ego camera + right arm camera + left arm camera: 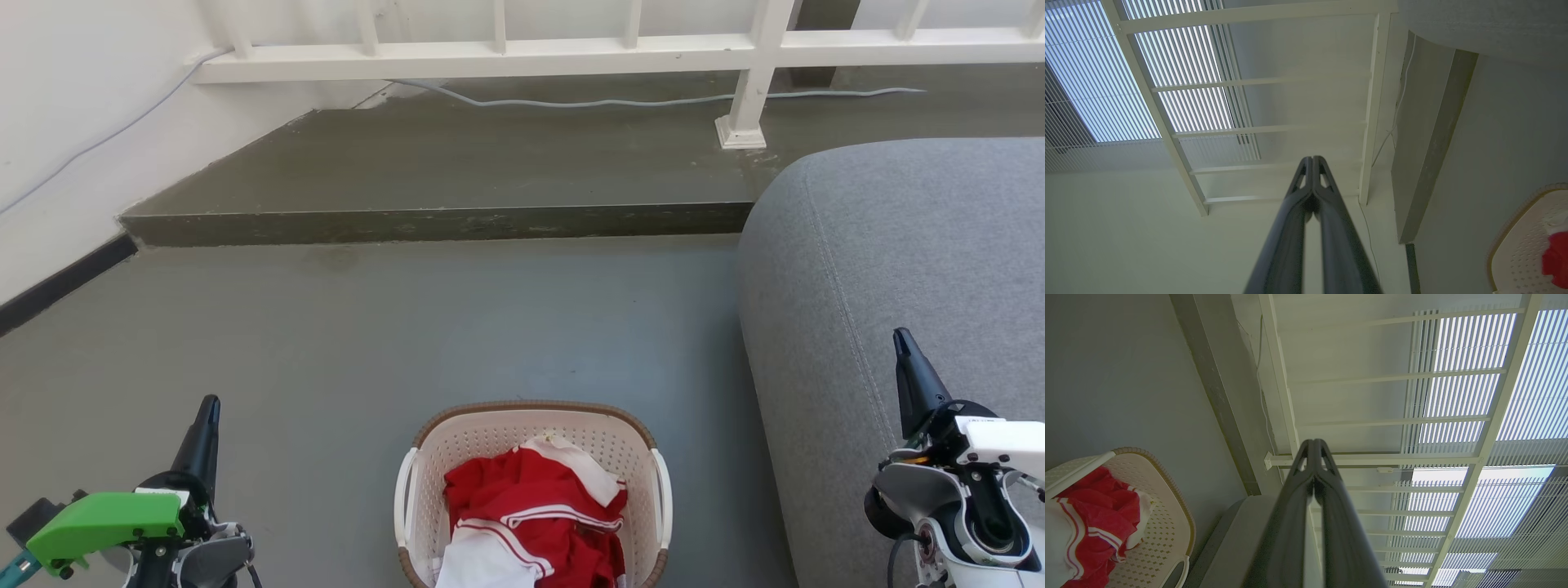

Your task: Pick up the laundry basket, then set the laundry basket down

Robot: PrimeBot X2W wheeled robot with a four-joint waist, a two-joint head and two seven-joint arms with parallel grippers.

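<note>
We record even, diffuse daylight in the head view: the floor [490, 327] carries a soft pale sheen and no hard shadows. In the wrist views the blinds [1466, 343] glare near white, the railing [1384, 377] bows with wide-angle distortion, and the left gripper [1314, 444] and right gripper [1312, 160] blur toward the bottom edge.

Basket: I see the laundry basket [482, 445] on the floor [367, 327], near and centre, between my two grippers.
In it: clothes [531, 514] lie piled inside.
Left: my left gripper [211, 402] is over the floor, well apart from the basket; the wall [82, 122] runs along the far left.
Right: the sofa [898, 269] lies near the basket's right side; my right gripper [900, 335] is over it.
Far: a raised step [441, 163] lies behind the floor, with a railing [490, 57] at its back and a cable [604, 102] lying along it.
</note>
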